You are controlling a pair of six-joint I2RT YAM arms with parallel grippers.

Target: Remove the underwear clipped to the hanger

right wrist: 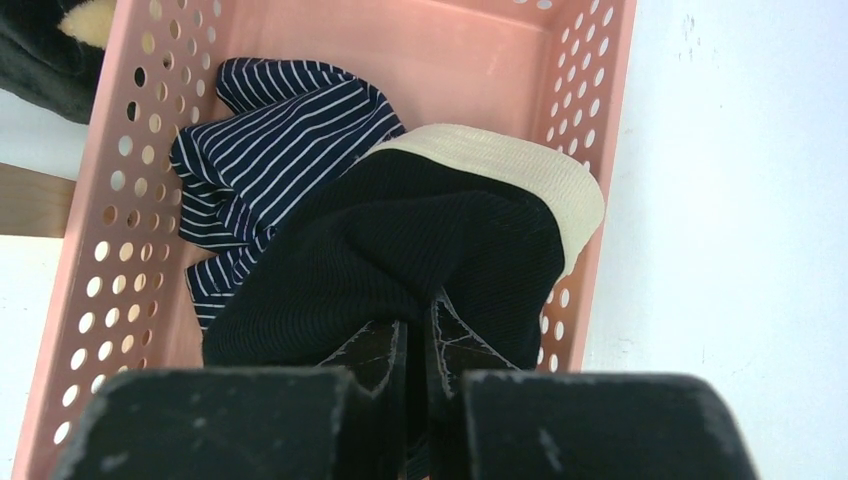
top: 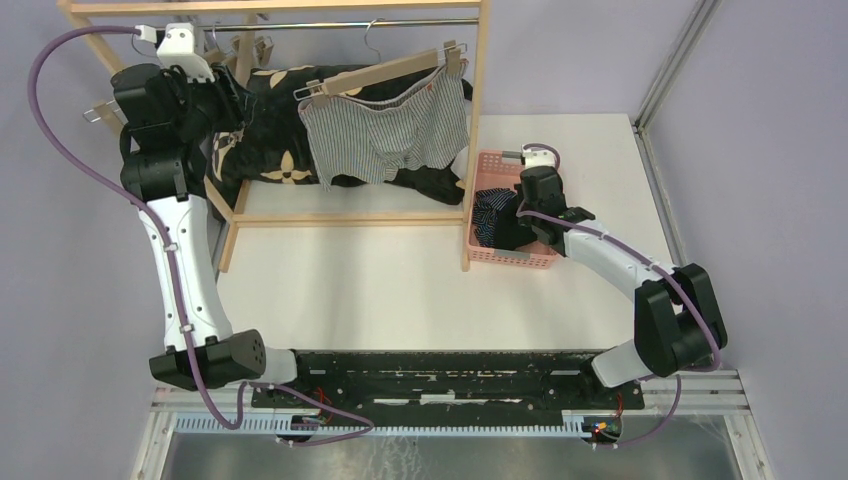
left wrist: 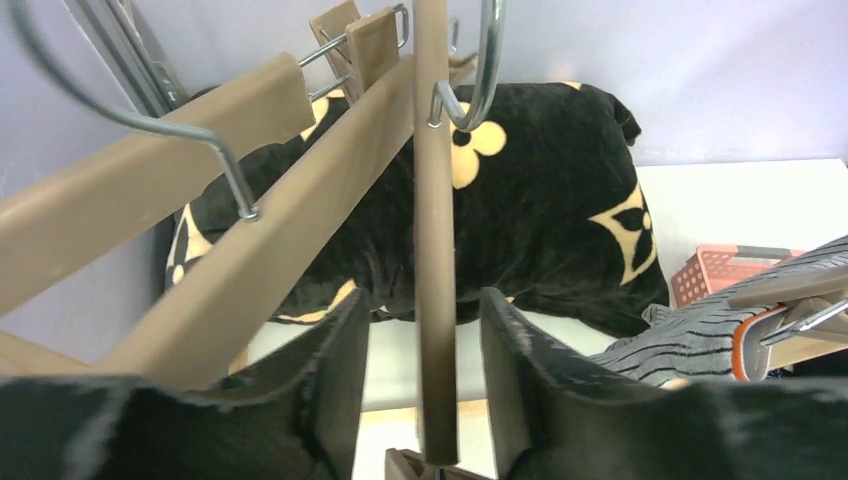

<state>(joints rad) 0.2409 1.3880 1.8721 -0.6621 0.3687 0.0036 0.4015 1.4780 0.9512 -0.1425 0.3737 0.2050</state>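
Note:
Grey-white pinstriped underwear (top: 385, 135) hangs clipped to a wooden hanger (top: 385, 70) on the rack's rail (left wrist: 435, 250); its edge shows in the left wrist view (left wrist: 690, 345). My left gripper (top: 232, 88) is up at the rail's left end. The left gripper (left wrist: 425, 300) stands open astride an empty wooden hanger, with a gap on each side. My right gripper (right wrist: 420, 310) is shut on the black underwear (right wrist: 430, 240), which has a cream waistband, low inside the pink basket (right wrist: 130, 200). Navy striped underwear (right wrist: 270, 140) lies in the basket beside it.
A big black cushion (top: 270, 150) with cream flowers lies under the rack. Empty wooden hangers (left wrist: 270, 250) crowd the rail by my left gripper. The rack's right post (top: 475, 130) stands next to the basket (top: 490, 160). White table stretches in front.

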